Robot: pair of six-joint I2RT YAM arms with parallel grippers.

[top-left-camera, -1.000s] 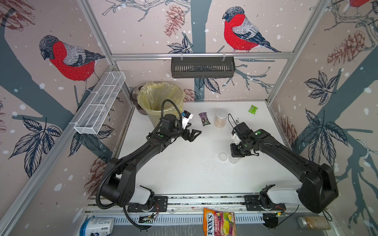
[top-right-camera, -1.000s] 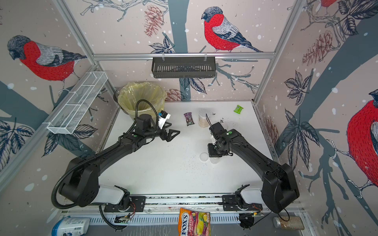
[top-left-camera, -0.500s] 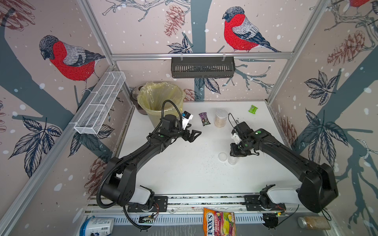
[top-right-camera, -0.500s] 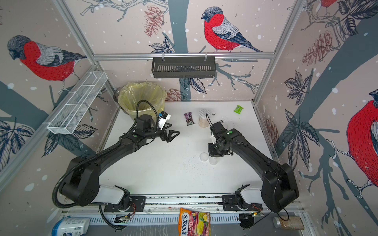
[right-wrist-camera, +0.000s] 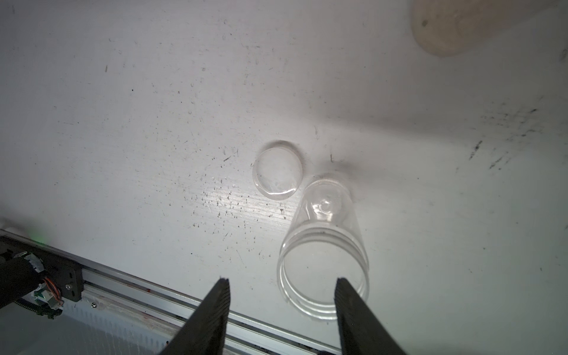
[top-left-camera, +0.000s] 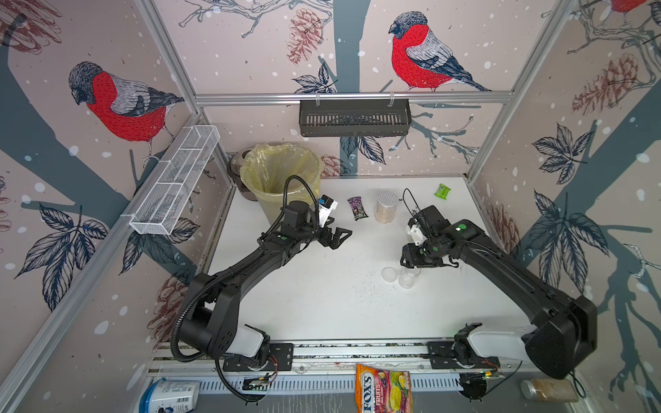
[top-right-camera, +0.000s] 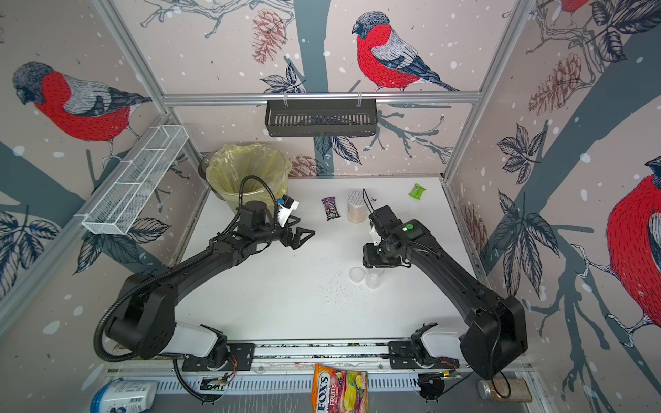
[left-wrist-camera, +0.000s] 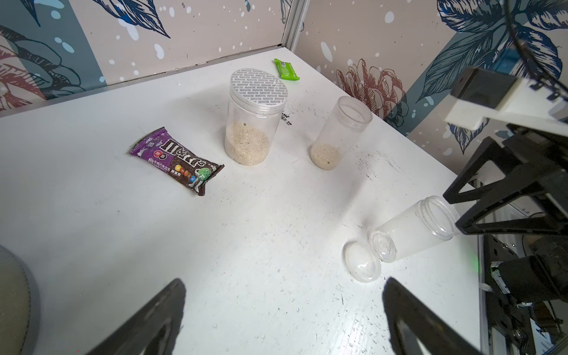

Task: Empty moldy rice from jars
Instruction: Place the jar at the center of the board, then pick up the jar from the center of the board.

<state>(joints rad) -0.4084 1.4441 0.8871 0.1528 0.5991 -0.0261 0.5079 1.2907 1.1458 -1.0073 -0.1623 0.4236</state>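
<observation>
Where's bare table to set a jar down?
Bare: the table's middle, between the left gripper and the loose lid, to the front rail. Crowded: the back, with candy packet and lidded jar, and around the empty jar.

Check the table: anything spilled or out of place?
Yes. Fine grains and dark specks are scattered over the table beside the clear lid and the empty jar, which looks like spillage. More dark crumbs lie next to the silver-lidded jar. No jar looks broken.

Robot lab cell: alu frame (top-left-camera: 354, 96), bird-print walls (top-left-camera: 118, 103)
</observation>
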